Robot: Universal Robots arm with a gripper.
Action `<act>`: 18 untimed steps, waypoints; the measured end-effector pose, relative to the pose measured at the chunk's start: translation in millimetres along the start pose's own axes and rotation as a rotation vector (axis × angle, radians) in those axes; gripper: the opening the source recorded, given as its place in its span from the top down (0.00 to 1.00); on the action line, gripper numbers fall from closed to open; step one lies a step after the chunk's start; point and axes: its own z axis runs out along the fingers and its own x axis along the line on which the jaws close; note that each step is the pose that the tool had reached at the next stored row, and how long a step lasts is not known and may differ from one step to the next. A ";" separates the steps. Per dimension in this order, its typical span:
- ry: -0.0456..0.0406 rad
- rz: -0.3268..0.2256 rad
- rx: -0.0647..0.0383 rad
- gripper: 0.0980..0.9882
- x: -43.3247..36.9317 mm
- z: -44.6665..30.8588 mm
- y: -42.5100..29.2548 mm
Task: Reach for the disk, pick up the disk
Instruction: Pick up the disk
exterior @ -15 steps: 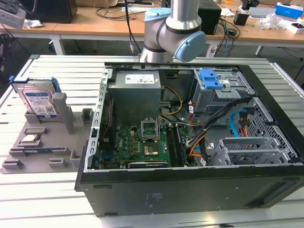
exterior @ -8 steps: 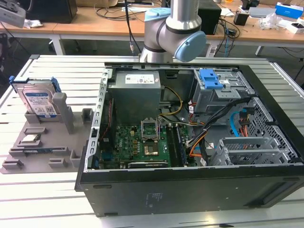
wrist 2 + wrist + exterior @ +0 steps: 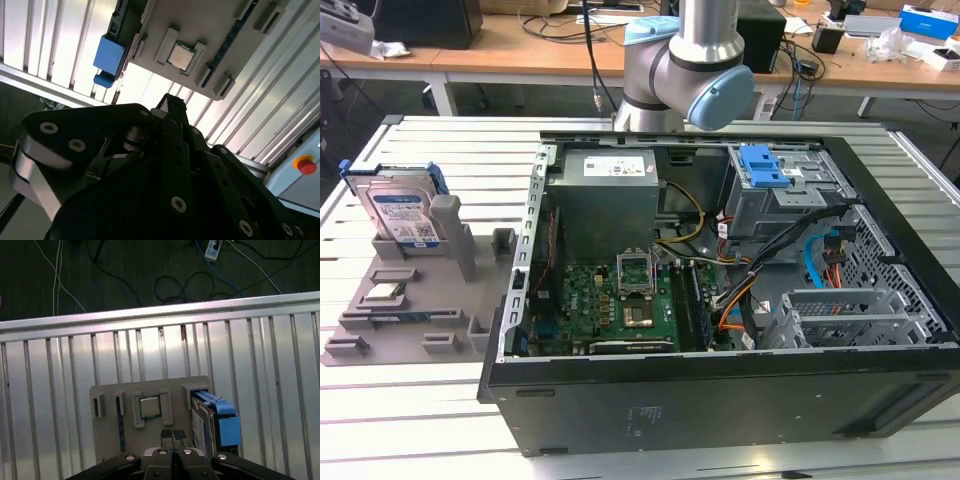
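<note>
My pincer (image 3: 172, 435) is clenched, its two tips pressed together with nothing between them. It hangs over the grey holder (image 3: 107, 440) on the slatted worktop (image 3: 50, 390), touching nothing.

In the first wrist view my tips line up with the small square chip (image 3: 148, 406) in its pocket, not with the disk (image 3: 204, 427). The disk stands on its edge in the slot at the holder's end, one pocket sideways from the chip, so it lies off to the side of my pincer and lower down. Its thin top edge and blue rail (image 3: 227, 426) face up at me. Its long axis runs along the worktop's slats, parallel to the holder's other slots. I judge that my tips sit side by side across that axis, so the line they open and close along crosses the disk's thin dimension, not its length.

In the second wrist view my pincer (image 3: 172, 106) again points near the chip (image 3: 181, 55), with the blue rail (image 3: 109, 52) off to one side.

In the exterior view the disk (image 3: 405, 212) stands upright at the far end of the holder (image 3: 455, 300). It is on the exterior view's left, label face outward, well apart from the open computer case (image 3: 720, 400). My arm (image 3: 690, 70) rises behind the case.
</note>
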 end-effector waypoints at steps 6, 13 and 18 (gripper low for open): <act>0.0029 -0.076 0.000 0.99 0.0 0.0 0.0; 0.0076 -0.200 0.000 0.99 0.0 0.0 0.0; 0.0112 -0.294 0.000 0.99 0.0 0.0 0.0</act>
